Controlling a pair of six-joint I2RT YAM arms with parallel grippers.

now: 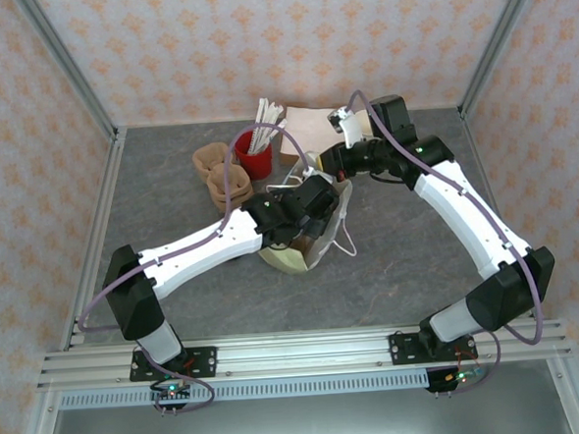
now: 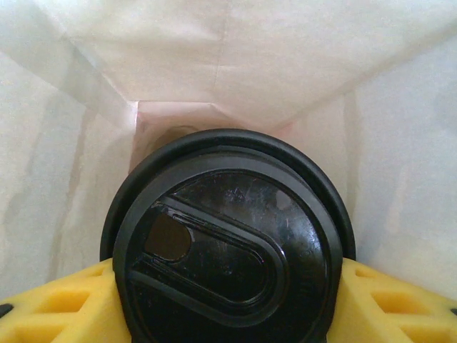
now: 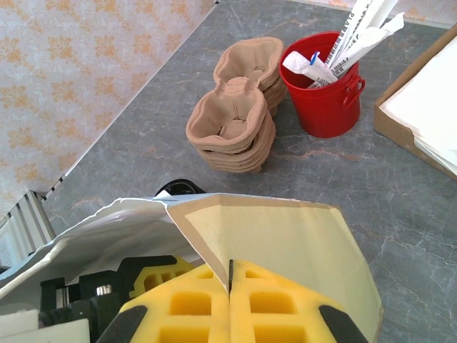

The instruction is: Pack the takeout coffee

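Note:
The takeout coffee [image 2: 228, 243] shows its round black lid from above, deep inside the paper bag [image 2: 285, 64]. My left gripper [image 2: 228, 311] is shut on the cup, one yellow finger [image 2: 57, 304] on each side of it, and the cup's body is hidden under the lid. In the top view the left arm reaches down into the cream paper bag [image 1: 290, 259] at the table's middle. My right gripper [image 3: 230, 282] is shut on the bag's upper rim [image 3: 214, 246], holding the mouth open. From above, the right gripper [image 1: 318, 166] sits just behind the bag.
A red bucket [image 3: 325, 89] of wrapped straws and a stack of brown pulp cup carriers [image 3: 235, 121] stand behind the bag to the left. A flat box of napkins [image 1: 309, 127] lies at the back. Bare grey table [image 1: 420, 258] stretches to the right.

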